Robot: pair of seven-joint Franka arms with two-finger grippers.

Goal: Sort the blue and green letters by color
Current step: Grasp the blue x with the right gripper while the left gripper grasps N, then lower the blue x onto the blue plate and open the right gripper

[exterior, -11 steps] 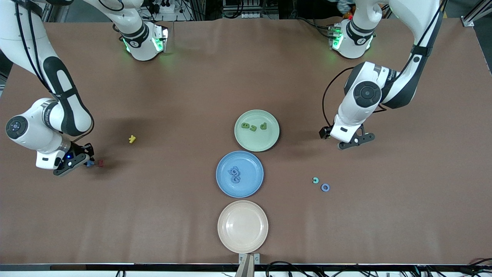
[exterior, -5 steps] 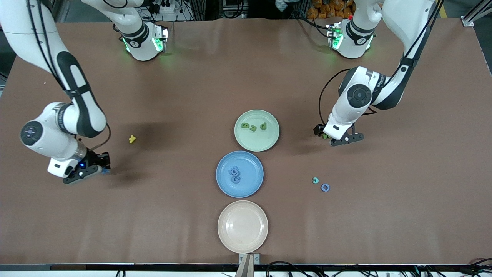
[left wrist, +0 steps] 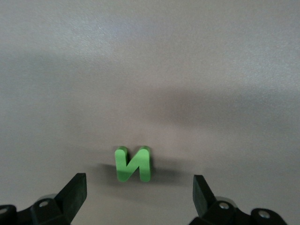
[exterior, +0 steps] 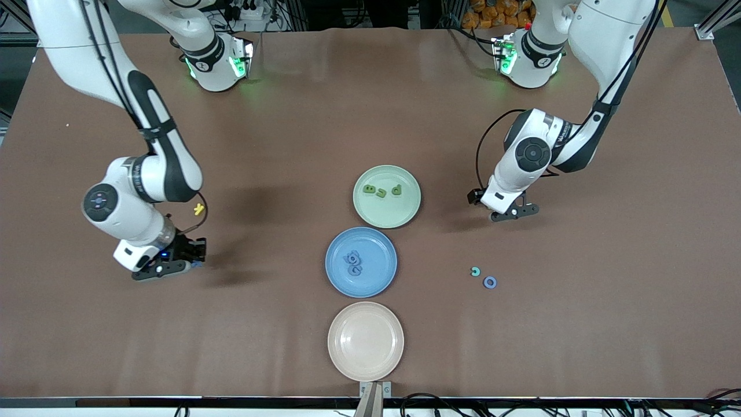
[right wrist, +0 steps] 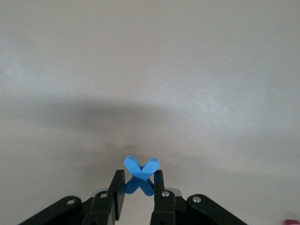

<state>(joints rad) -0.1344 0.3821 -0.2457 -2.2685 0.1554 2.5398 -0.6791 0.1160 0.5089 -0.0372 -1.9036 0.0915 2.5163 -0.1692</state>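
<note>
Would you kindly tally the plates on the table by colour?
Green plate: 1
Blue plate: 1
Beige plate: 1
Total: 3

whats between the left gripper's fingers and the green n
Nothing: in the left wrist view the green N lies on bare tabletop, untouched, with the open left gripper hovering around it.

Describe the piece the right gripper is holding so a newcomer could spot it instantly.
Start at the blue plate mid-table and look toward the right arm's end. There the right gripper hangs shut on a blue letter X. It is a small chunky cross, unlike the yellow piece on the table.
</note>
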